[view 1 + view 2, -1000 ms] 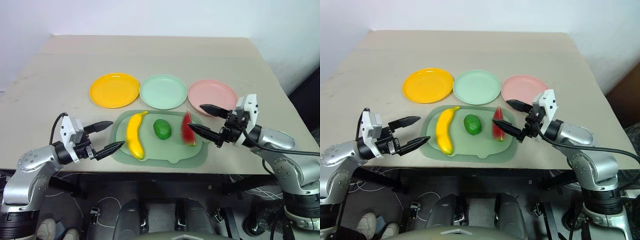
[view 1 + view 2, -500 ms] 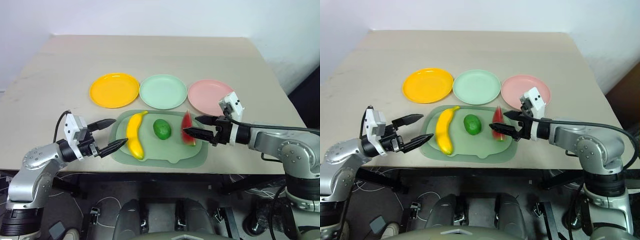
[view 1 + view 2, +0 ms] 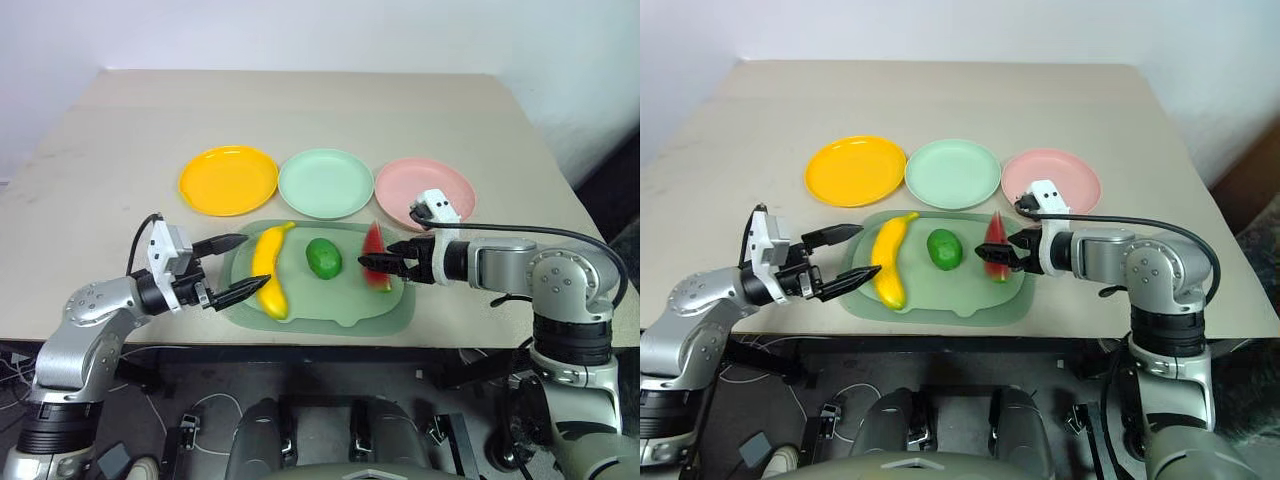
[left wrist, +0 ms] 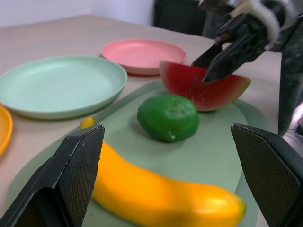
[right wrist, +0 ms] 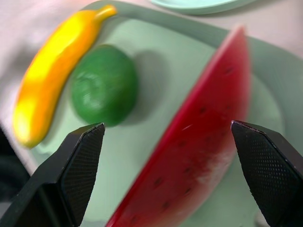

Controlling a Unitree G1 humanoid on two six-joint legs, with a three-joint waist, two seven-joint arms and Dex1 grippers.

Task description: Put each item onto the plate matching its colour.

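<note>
On the pale green tray (image 3: 330, 312) lie a yellow banana (image 3: 268, 285), a green lime (image 3: 323, 258) and a red watermelon wedge (image 3: 374, 252). My right gripper (image 3: 378, 260) is open, tilted down from the right, and its fingers straddle the wedge (image 5: 199, 151); contact cannot be told. Open as well, my left gripper (image 3: 256, 261) points level at the banana (image 4: 156, 194) from the left, one fingertip on each side of its middle. Behind the tray stand the yellow plate (image 3: 229, 180), the mint green plate (image 3: 326, 183) and the pink plate (image 3: 425, 190), all empty.
The tray sits close to the table's front edge (image 3: 300, 343). Bare tabletop (image 3: 300, 110) stretches behind the plates and to both sides. A black cable (image 3: 560, 236) runs along my right forearm.
My right gripper rolled, tipped down and sank, from beside the wedge to astride it. My left gripper crept right, toward the banana. No item moved.
</note>
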